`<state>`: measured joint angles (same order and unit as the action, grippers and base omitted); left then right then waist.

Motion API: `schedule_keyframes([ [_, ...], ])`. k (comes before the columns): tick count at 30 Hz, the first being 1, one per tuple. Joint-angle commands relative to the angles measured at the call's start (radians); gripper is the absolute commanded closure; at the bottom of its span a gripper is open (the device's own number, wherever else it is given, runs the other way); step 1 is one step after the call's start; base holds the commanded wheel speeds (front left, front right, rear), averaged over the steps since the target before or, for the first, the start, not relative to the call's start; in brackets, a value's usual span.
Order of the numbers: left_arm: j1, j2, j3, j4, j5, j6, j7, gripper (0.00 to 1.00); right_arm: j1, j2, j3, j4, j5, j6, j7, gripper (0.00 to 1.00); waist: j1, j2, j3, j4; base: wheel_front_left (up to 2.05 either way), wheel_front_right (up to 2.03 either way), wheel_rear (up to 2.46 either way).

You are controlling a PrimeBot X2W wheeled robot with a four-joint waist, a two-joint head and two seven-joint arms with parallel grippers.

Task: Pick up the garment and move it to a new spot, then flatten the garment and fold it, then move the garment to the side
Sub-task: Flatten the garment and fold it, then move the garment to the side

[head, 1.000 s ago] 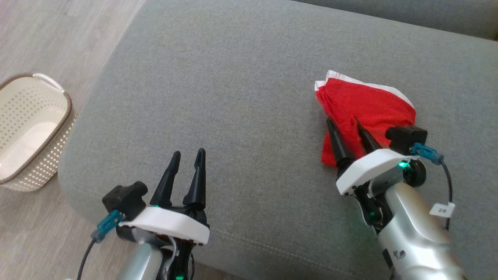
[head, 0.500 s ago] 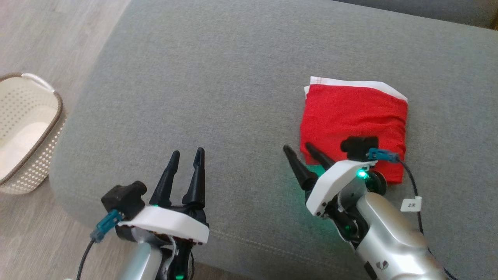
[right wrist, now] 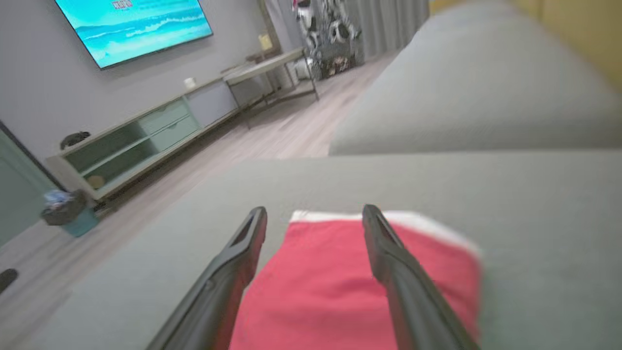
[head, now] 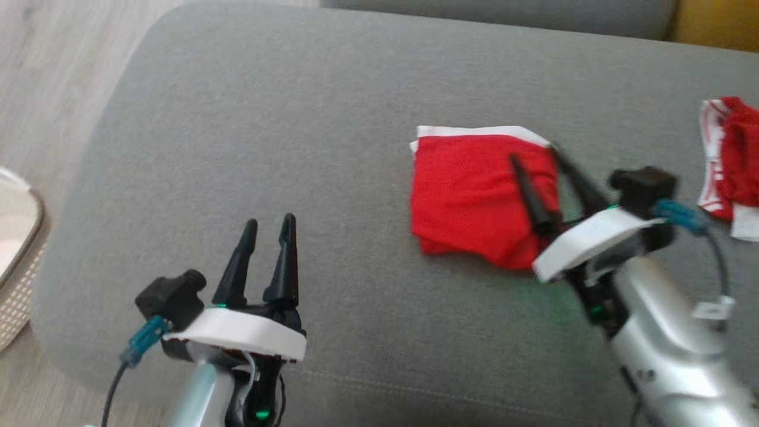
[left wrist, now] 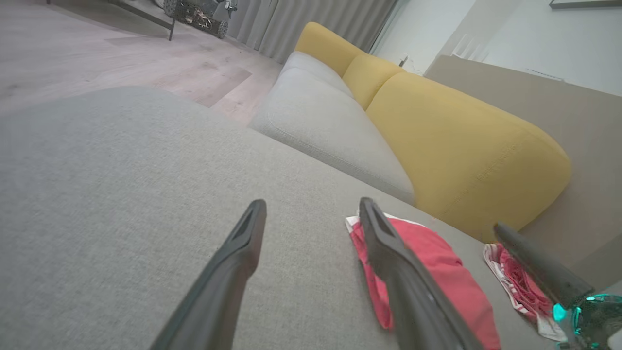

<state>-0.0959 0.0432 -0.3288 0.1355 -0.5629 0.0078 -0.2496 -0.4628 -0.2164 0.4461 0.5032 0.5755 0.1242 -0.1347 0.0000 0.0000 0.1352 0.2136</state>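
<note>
The garment [head: 468, 196] is a red piece with a white band along its far edge, lying folded on the grey sofa seat [head: 332, 118]. My right gripper [head: 536, 159] stands open over the garment's right part, with nothing between its fingers. In the right wrist view the garment [right wrist: 316, 282] lies under and between the spread fingers of the right gripper [right wrist: 316, 211]. My left gripper [head: 271, 222] is open over bare seat near the front edge, well left of the garment. In the left wrist view the left gripper [left wrist: 312, 204] is open, and the garment [left wrist: 437, 272] lies to its right.
A second red-and-white cloth [head: 729, 160] lies bunched at the seat's right edge, also seen as the cloth [left wrist: 515, 282]. A perforated cream basket [head: 18, 261] stands on the wooden floor at the left. Yellow back cushions [left wrist: 461, 146] rise behind the seat.
The head camera has turned right, bringing the second cloth into view. The folded garment went from rumpled to lying flat. My right gripper drew back, then came over the garment's right part.
</note>
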Motion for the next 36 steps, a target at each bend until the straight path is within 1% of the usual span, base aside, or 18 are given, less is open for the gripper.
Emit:
schedule_keyframes([
  [1,-0.05,0.007,0.041,-0.041,0.003,-0.003,-0.012,0.0,-0.015,-0.009,-0.011,-0.04,-0.033,0.007,-0.025,0.0,0.0,0.0,-0.02,-0.031,0.0,0.0,0.0],
  [6,-0.056,0.007,0.062,-0.054,0.009,-0.002,-0.012,0.0,0.05,-0.033,-0.152,-0.101,-0.197,0.007,-0.076,0.0,0.0,0.0,-0.031,-0.088,0.0,0.0,0.0],
  [10,-0.051,0.007,0.075,-0.05,0.014,-0.004,-0.012,0.0,0.124,-0.028,-0.268,-0.148,-0.337,0.007,-0.101,0.0,0.0,0.0,-0.034,-0.123,0.0,0.0,0.0],
  [13,-0.042,0.007,0.077,-0.038,0.025,-0.009,-0.012,0.0,0.18,0.013,-0.344,-0.179,-0.391,0.007,-0.111,0.0,0.0,0.0,-0.033,-0.143,0.0,0.0,0.0],
  [16,-0.026,0.007,0.083,-0.023,0.029,-0.014,-0.012,0.0,0.225,0.047,-0.379,-0.212,-0.445,0.007,-0.118,0.0,0.0,0.0,-0.03,-0.164,0.0,0.0,0.0],
  [23,0.003,0.007,0.096,-0.011,0.035,-0.025,-0.012,0.0,0.285,0.106,-0.416,-0.251,-0.517,0.007,-0.124,0.0,0.0,0.0,-0.03,-0.194,0.0,0.0,0.0],
  [30,0.007,0.007,0.101,-0.014,0.033,-0.033,-0.012,0.0,0.295,0.126,-0.424,-0.254,-0.533,0.007,-0.126,0.0,0.0,0.0,-0.031,-0.199,0.0,0.0,0.0],
  [34,-0.002,0.007,0.092,-0.016,0.032,-0.036,-0.012,0.0,0.29,0.134,-0.396,-0.244,-0.524,0.007,-0.121,0.0,0.0,0.0,-0.02,-0.186,0.0,0.0,0.0],
  [36,-0.009,0.007,0.081,-0.012,0.03,-0.037,-0.012,0.0,0.272,0.137,-0.354,-0.221,-0.501,0.007,-0.093,0.0,0.0,0.0,-0.002,-0.173,0.0,0.0,0.0],
])
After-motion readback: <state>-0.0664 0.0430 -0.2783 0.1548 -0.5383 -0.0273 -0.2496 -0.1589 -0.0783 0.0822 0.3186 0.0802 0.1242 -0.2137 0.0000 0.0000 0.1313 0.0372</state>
